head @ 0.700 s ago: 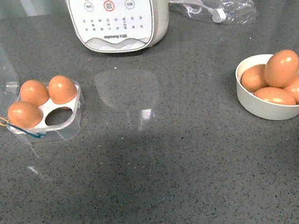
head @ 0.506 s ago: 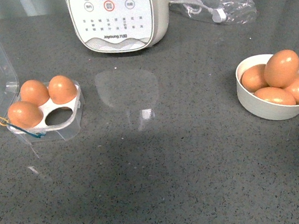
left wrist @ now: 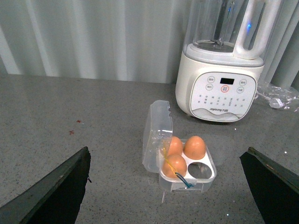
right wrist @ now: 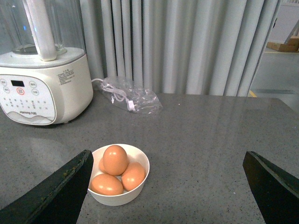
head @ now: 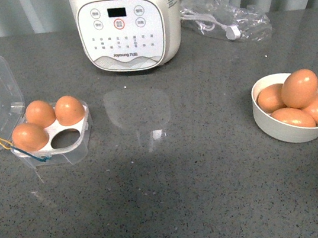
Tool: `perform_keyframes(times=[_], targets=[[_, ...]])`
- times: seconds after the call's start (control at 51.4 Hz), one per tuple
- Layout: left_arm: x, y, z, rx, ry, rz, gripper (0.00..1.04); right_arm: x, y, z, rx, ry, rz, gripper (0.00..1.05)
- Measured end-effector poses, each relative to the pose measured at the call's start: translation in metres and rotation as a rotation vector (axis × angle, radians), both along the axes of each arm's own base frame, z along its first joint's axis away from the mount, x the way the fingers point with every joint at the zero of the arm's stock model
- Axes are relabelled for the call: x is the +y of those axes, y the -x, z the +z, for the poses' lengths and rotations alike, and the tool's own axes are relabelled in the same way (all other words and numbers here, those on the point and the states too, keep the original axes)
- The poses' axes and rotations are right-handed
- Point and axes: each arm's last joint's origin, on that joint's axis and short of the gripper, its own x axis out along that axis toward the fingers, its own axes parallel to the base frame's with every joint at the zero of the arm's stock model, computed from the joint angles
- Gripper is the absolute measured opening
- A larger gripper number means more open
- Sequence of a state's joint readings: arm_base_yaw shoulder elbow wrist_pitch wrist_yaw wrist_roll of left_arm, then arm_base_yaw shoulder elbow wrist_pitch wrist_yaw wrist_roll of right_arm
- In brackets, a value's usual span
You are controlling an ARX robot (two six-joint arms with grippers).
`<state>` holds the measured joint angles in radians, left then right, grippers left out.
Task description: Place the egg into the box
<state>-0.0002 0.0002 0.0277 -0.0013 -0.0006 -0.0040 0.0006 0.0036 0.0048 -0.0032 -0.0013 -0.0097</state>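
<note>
Three slots filled, one to go: the box (head: 78,146), lid open, sits on the worktop (head: 177,200) in front of the blender (head: 127,25) and to its left. The box's front slot on the blender's side is empty. My left pincer (left wrist: 167,149) faces it from well back, spread wide, holding nothing. In front of the blender and to its right, the egg (head: 300,88) I judge next tops three others in the bowl (head: 281,134). My right pincer (right wrist: 168,152) looks on, equally wide and empty. Pickup, carry and placement remain.
</note>
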Motion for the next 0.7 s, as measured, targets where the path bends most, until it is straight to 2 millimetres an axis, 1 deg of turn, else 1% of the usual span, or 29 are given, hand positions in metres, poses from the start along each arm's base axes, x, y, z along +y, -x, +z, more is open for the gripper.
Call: perform_keyframes(times=[0.136, 0.233, 0.35, 0.428, 0.564, 0.642, 0.7], targets=[[0.000, 0.000, 0.000, 0.000, 0.000, 0.000, 0.98, 0.000, 0.000, 0.000, 0.002, 0.007, -0.009, 0.97], [0.000, 0.000, 0.000, 0.000, 0.000, 0.001, 0.98, 0.000, -0.004, -0.003, 0.056, 0.104, -0.131, 0.97], [0.000, 0.000, 0.000, 0.000, 0.000, 0.000, 0.98, 0.003, -0.016, 0.000, 0.148, 0.152, -0.089, 0.97], [0.000, 0.000, 0.000, 0.000, 0.000, 0.000, 0.98, 0.006, -0.027, 0.006, 0.196, 0.154, -0.034, 0.97], [0.000, 0.000, 0.000, 0.000, 0.000, 0.000, 0.98, 0.015, -0.057, 0.017, 0.298, 0.149, 0.073, 0.97], [0.000, 0.000, 0.000, 0.000, 0.000, 0.000, 0.98, 0.020, -0.076, 0.020, 0.393, 0.146, 0.119, 0.97], [0.000, 0.000, 0.000, 0.000, 0.000, 0.000, 0.98, 0.024, -0.099, 0.024, 0.519, 0.146, 0.143, 0.97]])
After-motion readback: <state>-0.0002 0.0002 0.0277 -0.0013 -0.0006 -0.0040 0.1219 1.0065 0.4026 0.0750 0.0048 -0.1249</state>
